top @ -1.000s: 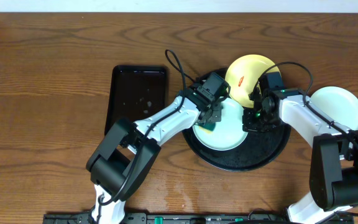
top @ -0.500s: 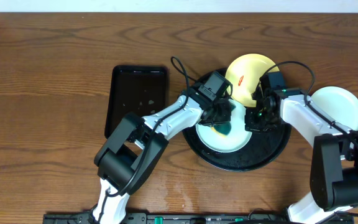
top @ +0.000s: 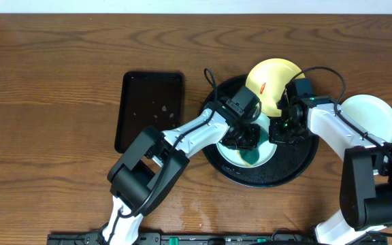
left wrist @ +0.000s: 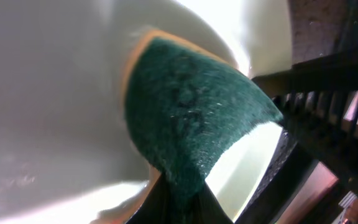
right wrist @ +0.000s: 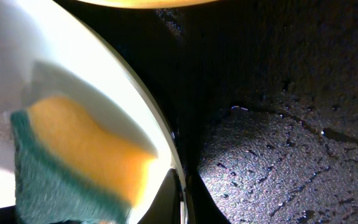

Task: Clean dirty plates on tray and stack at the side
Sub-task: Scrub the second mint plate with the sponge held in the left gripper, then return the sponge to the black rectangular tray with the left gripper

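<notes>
A pale mint-green plate (top: 240, 155) lies on the round black tray (top: 298, 160). My left gripper (top: 245, 139) is shut on a green and yellow sponge (left wrist: 191, 118), which presses on that plate's surface (left wrist: 42, 93). On the plate's right rim (right wrist: 166, 155), my right gripper (top: 278, 131) is pinched shut. The sponge (right wrist: 79, 162) is also in the right wrist view, blurred. A pale yellow plate (top: 269, 83) with a small red-orange smear rests at the tray's back rim. Another mint-green plate (top: 367, 119) sits on the table to the right of the tray.
A smaller rectangular black tray (top: 148, 109) with a few wet spots lies left of the round tray. Wet droplets cover the round tray's floor (right wrist: 278, 124). Bare wooden table stretches to the left and along the front.
My left gripper has swept the sponge across the mint-green plate, from its left side to its middle right and front. The right gripper has held still on the rim.
</notes>
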Controlling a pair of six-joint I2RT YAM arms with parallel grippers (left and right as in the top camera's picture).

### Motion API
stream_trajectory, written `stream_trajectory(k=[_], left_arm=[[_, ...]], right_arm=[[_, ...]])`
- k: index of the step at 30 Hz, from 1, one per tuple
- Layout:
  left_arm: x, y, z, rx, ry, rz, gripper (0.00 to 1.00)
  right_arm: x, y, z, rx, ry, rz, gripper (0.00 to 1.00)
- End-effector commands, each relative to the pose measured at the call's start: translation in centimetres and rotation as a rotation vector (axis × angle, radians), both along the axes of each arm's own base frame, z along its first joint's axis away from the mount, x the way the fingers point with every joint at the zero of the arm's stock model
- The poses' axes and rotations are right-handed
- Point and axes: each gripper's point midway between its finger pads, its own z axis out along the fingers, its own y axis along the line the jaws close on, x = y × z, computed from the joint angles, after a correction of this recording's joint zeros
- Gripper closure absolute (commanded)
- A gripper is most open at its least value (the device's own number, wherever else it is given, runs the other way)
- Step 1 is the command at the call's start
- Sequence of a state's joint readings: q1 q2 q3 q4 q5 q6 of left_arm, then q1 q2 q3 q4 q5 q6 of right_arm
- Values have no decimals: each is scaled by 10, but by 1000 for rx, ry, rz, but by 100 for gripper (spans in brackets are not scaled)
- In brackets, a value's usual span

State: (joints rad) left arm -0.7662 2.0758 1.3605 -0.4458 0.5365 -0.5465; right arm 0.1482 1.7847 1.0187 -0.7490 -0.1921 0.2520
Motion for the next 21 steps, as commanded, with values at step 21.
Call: stream_trajectory(k=[21], left_arm=[[82, 146, 52, 590, -358, 369, 93]], right_arm=[[-2, 2, -2, -9, 4, 32, 99]])
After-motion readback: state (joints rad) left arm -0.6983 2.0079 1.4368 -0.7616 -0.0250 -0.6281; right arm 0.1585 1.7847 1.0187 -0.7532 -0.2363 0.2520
